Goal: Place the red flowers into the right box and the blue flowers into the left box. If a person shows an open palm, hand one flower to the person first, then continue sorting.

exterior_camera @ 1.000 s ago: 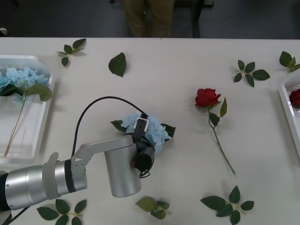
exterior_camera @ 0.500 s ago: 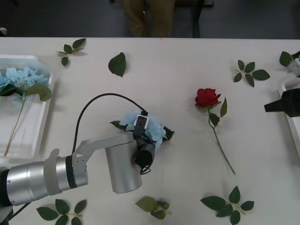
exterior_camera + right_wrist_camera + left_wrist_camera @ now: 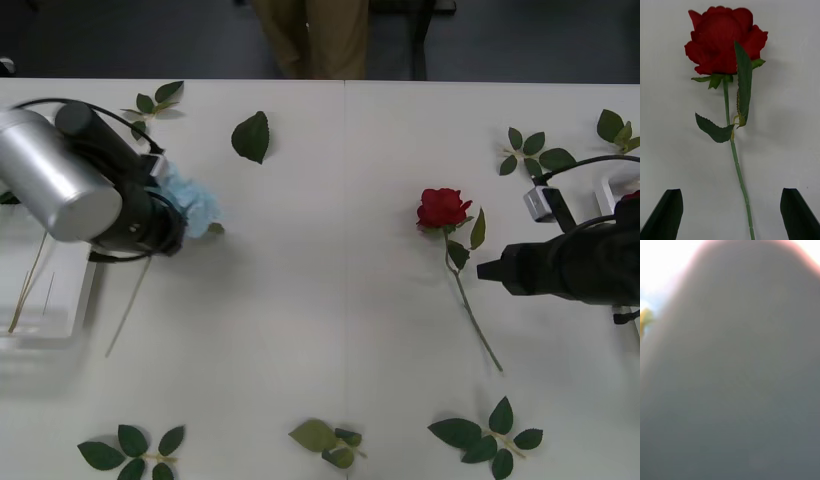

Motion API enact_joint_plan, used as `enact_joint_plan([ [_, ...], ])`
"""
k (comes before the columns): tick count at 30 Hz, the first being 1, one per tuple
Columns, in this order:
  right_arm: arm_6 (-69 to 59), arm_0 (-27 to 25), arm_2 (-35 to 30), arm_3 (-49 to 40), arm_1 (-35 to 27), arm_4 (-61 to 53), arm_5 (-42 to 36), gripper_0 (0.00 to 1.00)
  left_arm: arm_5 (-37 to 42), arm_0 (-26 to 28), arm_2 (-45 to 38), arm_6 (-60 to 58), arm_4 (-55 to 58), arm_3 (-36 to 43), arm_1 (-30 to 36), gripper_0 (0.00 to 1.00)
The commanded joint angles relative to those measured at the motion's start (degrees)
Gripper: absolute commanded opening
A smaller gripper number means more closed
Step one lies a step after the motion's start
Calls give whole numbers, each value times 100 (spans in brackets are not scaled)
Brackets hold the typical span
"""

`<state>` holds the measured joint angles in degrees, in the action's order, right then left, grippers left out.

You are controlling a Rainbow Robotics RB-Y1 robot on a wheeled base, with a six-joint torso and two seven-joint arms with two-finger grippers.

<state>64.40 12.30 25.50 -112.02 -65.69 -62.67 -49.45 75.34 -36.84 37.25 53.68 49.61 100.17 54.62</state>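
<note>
Front view puts my left gripper (image 3: 165,205) at the frame's left, clenched on a blue flower (image 3: 190,205) – its stem trails down past the left box (image 3: 60,320). My right gripper (image 3: 490,272), jaws spread wide, sits at the right, just beside the red rose (image 3: 443,208) lying mid-table – the stem (image 3: 739,176) runs between my fingertips (image 3: 664,213).

left wrist view: blurred grey, nothing readable | left box (image 3: 40,330): largely behind left arm | right box (image 3: 607,190): cut by edge, behind right arm | left jaws: hidden
</note>
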Motion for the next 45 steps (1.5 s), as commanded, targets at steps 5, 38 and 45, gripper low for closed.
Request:
enact_joint_plan([
  [5,-1272,1266,1493,444,-23,1337,498,75,1194,54,-2081,1462,1174,-129,620,0],
  [38,-1685,2163,2108,2518,2139,3121,955,0,-432,1223,-3778,4046,1622,-3276,1736,22],
  [45,-1668,2119,2108,2123,1805,3147,1008,0,-617,1223,-3778,4019,1596,-3381,1736,100],
])
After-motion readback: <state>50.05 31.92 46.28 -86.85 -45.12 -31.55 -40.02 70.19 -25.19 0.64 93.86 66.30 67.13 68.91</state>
